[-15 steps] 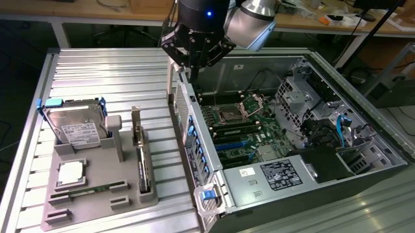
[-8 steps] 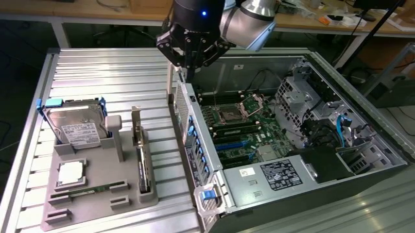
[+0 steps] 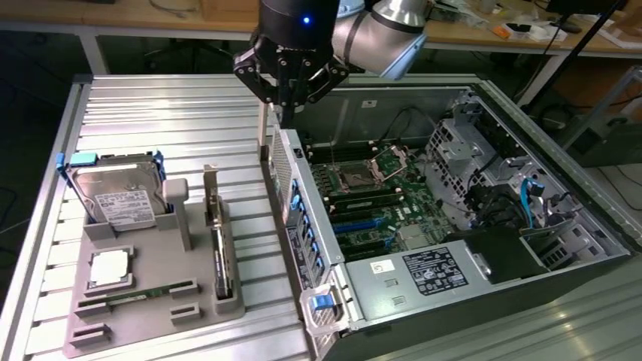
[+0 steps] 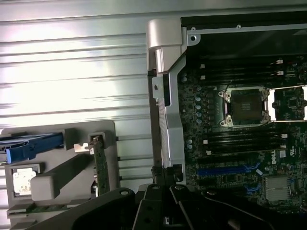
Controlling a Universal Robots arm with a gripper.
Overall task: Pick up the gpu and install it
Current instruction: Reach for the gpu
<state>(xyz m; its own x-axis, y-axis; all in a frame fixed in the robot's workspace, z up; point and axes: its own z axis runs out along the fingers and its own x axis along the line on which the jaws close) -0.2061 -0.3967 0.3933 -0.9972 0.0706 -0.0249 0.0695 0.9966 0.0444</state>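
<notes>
The gpu point(image 3: 219, 242) stands on its long edge in a slot of the grey holder point(image 3: 150, 325) on the exterior view's left, its silver bracket pointing to the far end. My gripper point(image 3: 288, 114) hangs shut and holds nothing. It is above the near wall of the open computer case point(image 3: 301, 188), to the right of the gpu. In the wrist view the gpu point(image 4: 99, 165) shows as a thin dark board in the holder, beside the gripper's black body point(image 4: 158, 211). Blue expansion slots point(image 4: 225, 168) lie on the motherboard point(image 3: 371, 188).
The holder also carries a hard drive point(image 3: 120, 197) with blue rails, a CPU point(image 3: 108, 268) and a green RAM stick point(image 3: 150, 292). The ribbed metal table point(image 3: 171, 113) lies bare behind the holder. Inside the case are a power supply point(image 3: 426, 272) and drive cages point(image 3: 471, 150).
</notes>
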